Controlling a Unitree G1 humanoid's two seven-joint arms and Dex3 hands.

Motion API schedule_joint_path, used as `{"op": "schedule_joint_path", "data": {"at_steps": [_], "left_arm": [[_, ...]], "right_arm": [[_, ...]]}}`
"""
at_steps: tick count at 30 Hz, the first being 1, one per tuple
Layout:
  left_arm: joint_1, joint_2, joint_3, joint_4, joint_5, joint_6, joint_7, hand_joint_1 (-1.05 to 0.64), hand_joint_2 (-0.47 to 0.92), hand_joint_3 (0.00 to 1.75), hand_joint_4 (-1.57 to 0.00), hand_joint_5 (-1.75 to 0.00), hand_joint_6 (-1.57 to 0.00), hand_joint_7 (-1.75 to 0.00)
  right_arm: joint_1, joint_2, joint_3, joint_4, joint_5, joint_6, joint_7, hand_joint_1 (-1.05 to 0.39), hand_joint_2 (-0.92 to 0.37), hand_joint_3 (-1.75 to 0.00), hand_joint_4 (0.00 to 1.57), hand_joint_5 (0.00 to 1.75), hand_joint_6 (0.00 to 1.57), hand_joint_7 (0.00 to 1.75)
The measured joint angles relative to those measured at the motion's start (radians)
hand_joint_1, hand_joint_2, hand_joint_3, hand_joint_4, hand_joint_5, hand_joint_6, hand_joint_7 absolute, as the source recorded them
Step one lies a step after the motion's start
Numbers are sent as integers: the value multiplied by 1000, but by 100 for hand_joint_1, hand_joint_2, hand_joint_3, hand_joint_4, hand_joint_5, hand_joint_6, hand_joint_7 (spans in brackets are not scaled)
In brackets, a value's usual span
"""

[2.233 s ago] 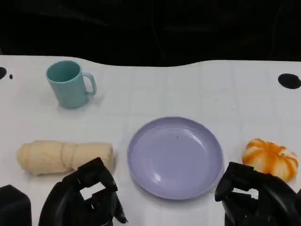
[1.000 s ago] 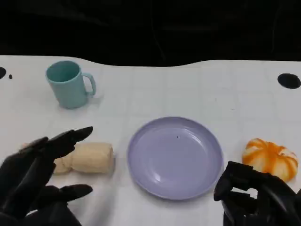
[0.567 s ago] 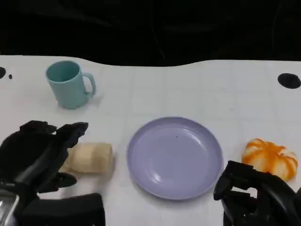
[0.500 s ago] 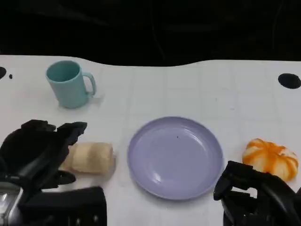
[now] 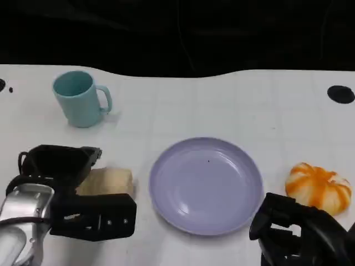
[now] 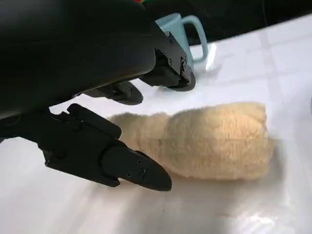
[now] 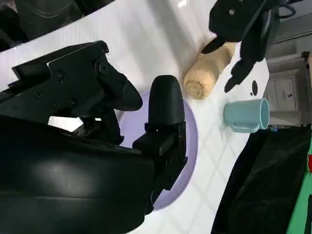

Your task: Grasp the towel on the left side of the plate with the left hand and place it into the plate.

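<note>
A rolled cream towel (image 5: 108, 181) lies on the white table left of the lilac plate (image 5: 205, 185). My left hand (image 5: 56, 164) is over the towel's left half and hides it in the head view. In the left wrist view the towel (image 6: 209, 139) lies between spread fingers: the thumb (image 6: 124, 165) on its near side, the other fingers (image 6: 168, 73) beyond it, none plainly gripping. My right hand (image 5: 291, 235) hovers over the table's near right edge, holding nothing. The right wrist view shows the plate (image 7: 189, 141), the towel (image 7: 208, 69) and the left hand (image 7: 243, 29) above it.
A teal mug (image 5: 77, 98) stands at the back left, behind the towel. An orange-and-white pumpkin (image 5: 317, 187) sits right of the plate, just ahead of my right hand. A black round mark (image 5: 340, 94) is at the table's far right.
My left hand rose from the near edge, reached forward with fingers spread, and came down over the towel's left half. The towel, plate and right hand stayed where they were.
</note>
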Motion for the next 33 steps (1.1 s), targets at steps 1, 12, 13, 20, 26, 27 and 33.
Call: {"op": "schedule_joint_path", "data": {"at_steps": [1,12,13,20,26,27,33], "left_arm": [[-9,-4,-10,27,-3,-2,2,-51,89,0,-47,-6,-36,-1],[-123,-41,-71,289,-92,-56,84,-28,92,20,-79,-12,-65,-7],[-126,-42,-70,318,-108,-76,123,-24,92,24,-86,-14,-76,-8],[-120,-41,-60,526,-179,-313,553,-20,91,36,-87,-171,-67,-162],[-109,-39,-78,562,-166,-352,723,-21,87,40,-72,-175,-55,-171],[-104,-38,-78,548,-162,-344,726,-21,87,39,-71,-175,-53,-173],[-82,-37,-66,397,-163,-284,708,-22,84,32,-77,-175,-63,-150]], "right_arm": [[2,0,0,-3,0,1,0,-6,-66,-108,73,175,57,162],[4,0,1,-17,1,21,-2,-7,-67,-106,73,175,56,161],[4,0,1,-18,1,22,-3,-7,-67,-106,73,175,56,161],[3,0,2,-28,2,37,-8,-7,-68,-105,72,175,56,161],[3,0,4,-28,2,37,-9,-8,-68,-104,72,175,57,161],[3,0,5,-28,2,37,-9,-7,-68,-104,72,175,57,161],[1,1,8,-28,-1,36,-12,-7,-68,-104,73,175,57,161]]}}
